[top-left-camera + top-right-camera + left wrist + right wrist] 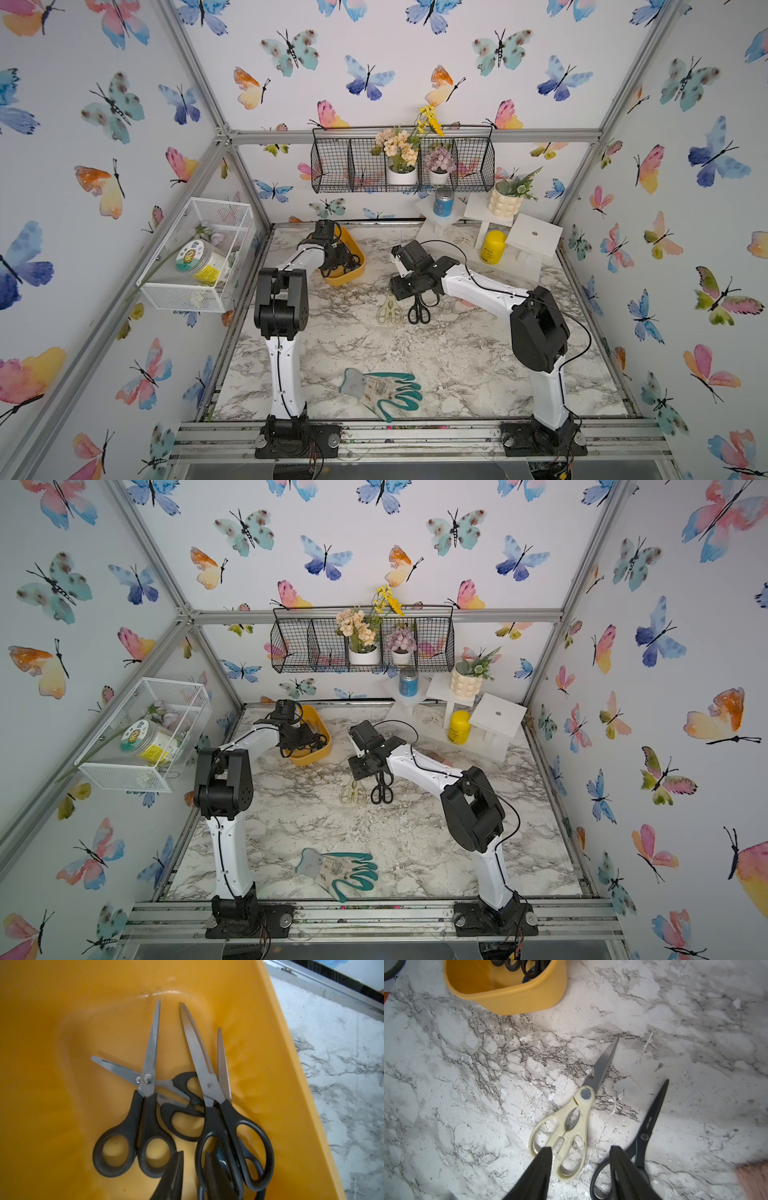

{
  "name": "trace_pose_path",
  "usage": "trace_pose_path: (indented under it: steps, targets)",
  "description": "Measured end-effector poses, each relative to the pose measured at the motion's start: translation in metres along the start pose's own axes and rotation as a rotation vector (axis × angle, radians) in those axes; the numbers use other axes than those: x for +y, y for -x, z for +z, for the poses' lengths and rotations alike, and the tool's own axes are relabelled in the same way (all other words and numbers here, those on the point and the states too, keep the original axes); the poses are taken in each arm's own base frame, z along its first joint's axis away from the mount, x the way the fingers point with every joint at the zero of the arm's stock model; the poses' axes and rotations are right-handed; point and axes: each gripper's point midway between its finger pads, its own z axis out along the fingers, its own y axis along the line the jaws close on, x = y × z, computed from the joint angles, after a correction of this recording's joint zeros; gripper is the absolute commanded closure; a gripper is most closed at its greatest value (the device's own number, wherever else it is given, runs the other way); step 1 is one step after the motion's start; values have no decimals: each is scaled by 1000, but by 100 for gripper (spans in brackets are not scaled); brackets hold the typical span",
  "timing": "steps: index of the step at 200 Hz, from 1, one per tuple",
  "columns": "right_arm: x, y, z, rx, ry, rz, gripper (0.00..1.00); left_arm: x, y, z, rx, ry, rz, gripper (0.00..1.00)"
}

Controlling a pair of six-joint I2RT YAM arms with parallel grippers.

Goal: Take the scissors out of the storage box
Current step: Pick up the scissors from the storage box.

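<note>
At ten o'clock the left gripper (194, 1154), narrowly apart, straddles the black scissors' (233, 1115) plastic loop inside the smooth yellow storage box (62, 1043); the right gripper (580, 1148) gapes.

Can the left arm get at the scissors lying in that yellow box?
Probably yes: the left fingers hang right at the handles of the scissors in the open-topped box, with nothing covering them.

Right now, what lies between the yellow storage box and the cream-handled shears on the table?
Only bare marble table, with small pale flecks. The right wrist view shows the whole stretch from the storage box to the cream-handled shears.
</note>
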Motion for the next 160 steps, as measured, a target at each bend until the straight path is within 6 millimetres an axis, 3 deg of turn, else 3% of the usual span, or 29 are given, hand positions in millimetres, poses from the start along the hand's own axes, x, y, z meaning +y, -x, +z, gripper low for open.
trace_pose_path:
  steps: [47, 75, 140, 160]
  targets:
    - [0, 0, 0, 0, 0, 0, 49, -6, -14, 18, 32, -1, 23, 80]
    - [0, 0, 0, 0, 0, 0, 49, -3, -17, 22, 41, 5, 18, 92]
    - [-2, 1, 4, 3, -2, 4, 49, -5, -12, 18, 29, 3, 19, 100]
    - [-3, 1, 6, 9, -2, 5, 49, -6, -11, 6, 9, -5, 31, 100]
